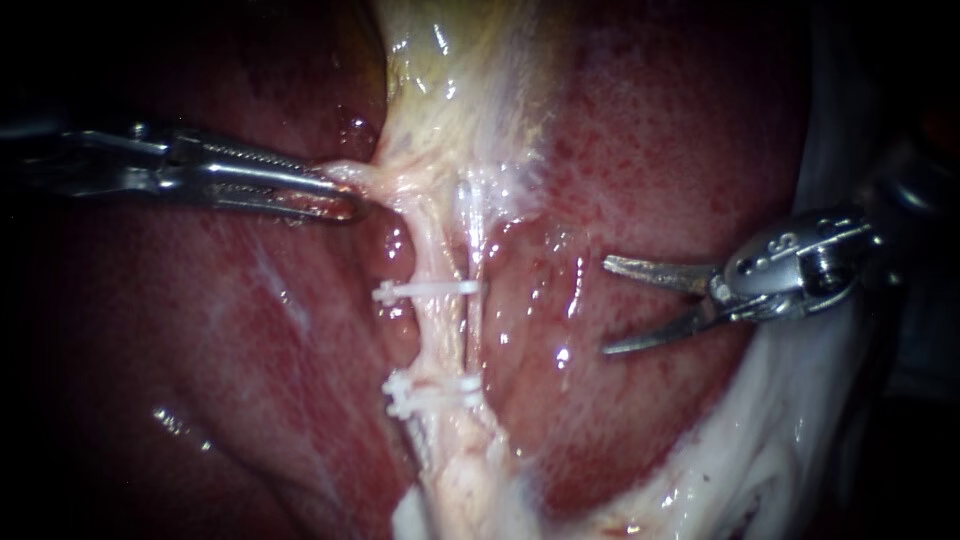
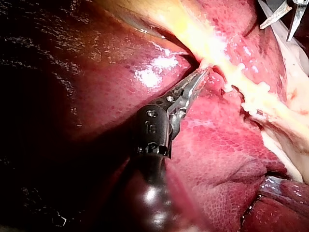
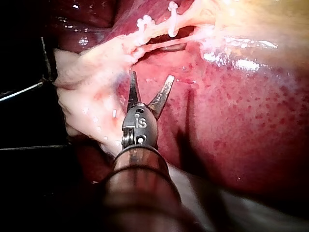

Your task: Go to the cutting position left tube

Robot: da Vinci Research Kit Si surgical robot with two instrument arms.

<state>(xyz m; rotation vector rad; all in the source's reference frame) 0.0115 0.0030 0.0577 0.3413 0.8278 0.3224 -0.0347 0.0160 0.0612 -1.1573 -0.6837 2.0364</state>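
We judge the approach over the liver [image 1: 680, 150] not yet done. Our right instrument [image 1: 606, 306], blades spread, sits well apart from the clips [image 1: 425, 291] and must close in. Our left instrument [image 1: 350, 200] pinches pale tissue [image 1: 395, 185] above the clips. The left tube [image 1: 432, 340], thin and whitish, runs taut between them.

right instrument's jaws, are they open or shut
Open: the slender metal right instrument holds its two thin blades in a V with a clear gap, gripping nothing, apart from the pale white-clipped tube.
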